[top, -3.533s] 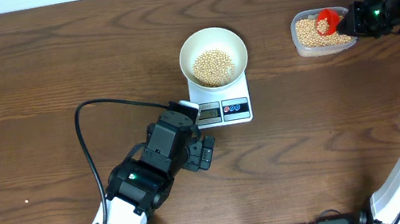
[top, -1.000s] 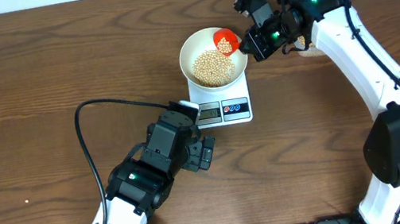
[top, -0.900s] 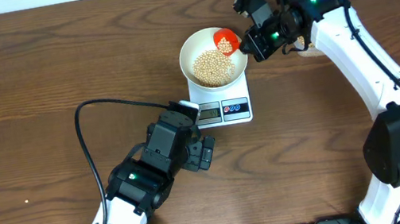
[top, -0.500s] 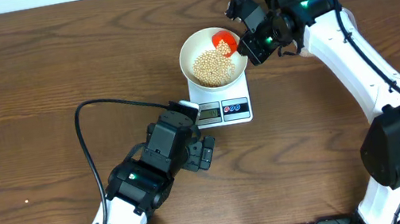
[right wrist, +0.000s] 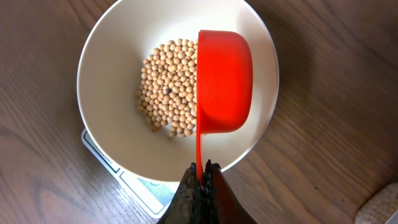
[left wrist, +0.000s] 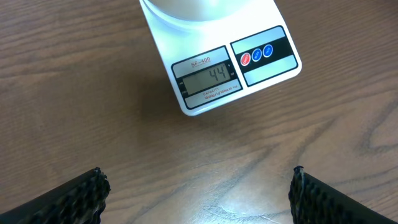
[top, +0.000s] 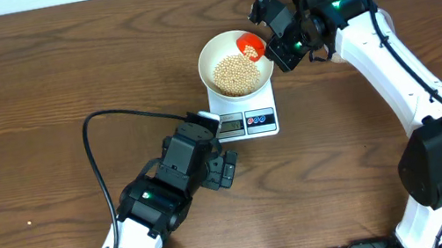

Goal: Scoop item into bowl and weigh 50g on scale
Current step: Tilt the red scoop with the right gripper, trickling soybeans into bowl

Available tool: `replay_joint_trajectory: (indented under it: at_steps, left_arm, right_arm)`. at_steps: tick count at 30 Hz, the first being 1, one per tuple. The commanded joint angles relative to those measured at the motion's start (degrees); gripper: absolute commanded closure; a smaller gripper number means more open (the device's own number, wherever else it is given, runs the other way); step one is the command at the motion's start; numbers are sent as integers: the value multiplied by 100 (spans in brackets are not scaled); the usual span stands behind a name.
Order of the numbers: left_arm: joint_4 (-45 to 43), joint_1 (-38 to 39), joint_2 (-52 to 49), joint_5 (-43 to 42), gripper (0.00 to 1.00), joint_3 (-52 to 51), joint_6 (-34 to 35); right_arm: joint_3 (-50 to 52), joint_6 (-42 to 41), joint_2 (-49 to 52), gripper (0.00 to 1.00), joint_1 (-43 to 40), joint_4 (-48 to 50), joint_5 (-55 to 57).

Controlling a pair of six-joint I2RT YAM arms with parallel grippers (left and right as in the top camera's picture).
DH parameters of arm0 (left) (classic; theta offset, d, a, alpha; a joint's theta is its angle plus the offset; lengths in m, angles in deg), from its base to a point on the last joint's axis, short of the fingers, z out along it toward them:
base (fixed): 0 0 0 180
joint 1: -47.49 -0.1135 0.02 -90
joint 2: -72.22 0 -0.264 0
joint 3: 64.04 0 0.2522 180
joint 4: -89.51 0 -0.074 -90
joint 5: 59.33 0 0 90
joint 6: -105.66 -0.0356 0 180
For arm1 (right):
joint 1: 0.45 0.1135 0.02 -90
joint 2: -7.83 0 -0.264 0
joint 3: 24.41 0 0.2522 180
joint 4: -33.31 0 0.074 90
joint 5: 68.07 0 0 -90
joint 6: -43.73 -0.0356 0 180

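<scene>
The white bowl (top: pixel 231 42) stands on the white scale (top: pixel 267 120) and holds a heap of tan beans (top: pixel 234 75). My right gripper (top: pixel 277 51) is shut on the handle of a red scoop (top: pixel 251 45), which is tipped on its side over the bowl's right part. In the right wrist view the scoop (right wrist: pixel 224 81) hangs above the beans (right wrist: pixel 168 87) inside the bowl (right wrist: pixel 112 56), its handle pinched in the jaws (right wrist: pixel 203 171). My left gripper (left wrist: pixel 199 190) is open and empty above bare table just in front of the scale (left wrist: pixel 227 74), whose display reads 44.
The left arm's black cable (top: pixel 97 152) loops over the table on the left. A corner of the clear bean tub (right wrist: pixel 382 208) shows at the right wrist view's lower right edge; in the overhead view it is hidden behind the right arm.
My right arm carried the scoop from the tub at the far right to the bowl. In the last second the scoop stayed tipped on its side over the bowl. The left arm stayed still.
</scene>
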Motion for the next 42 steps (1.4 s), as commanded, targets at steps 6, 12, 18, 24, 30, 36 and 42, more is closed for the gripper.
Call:
replay_joint_trajectory:
  at_steps: [6, 12, 18, 24, 30, 36, 42]
  left_arm:
    - [-2, 13, -7, 50, 5, 42, -13]
    - [-2, 13, -7, 50, 5, 42, -13]
    - [-2, 13, -7, 50, 5, 42, -13]
    - [-2, 13, -7, 50, 5, 42, -13]
    - [-2, 13, -7, 50, 5, 42, -13]
    - [-2, 13, -7, 50, 5, 42, -15]
    - [-2, 13, -7, 48, 5, 42, -15]
  right_arm:
    - [-4, -160, -116, 99, 39, 59, -319]
    - [-4, -310, -116, 99, 28, 66, -494]
    - [-7, -413, -116, 99, 7, 66, -638]
    - [-4, -431, -116, 99, 9, 63, -664]
    - [-4, -431, -116, 99, 9, 63, -662]
    - [-4, -428, -116, 99, 9, 63, -662]
    - [-7, -428, -116, 99, 9, 63, -662]
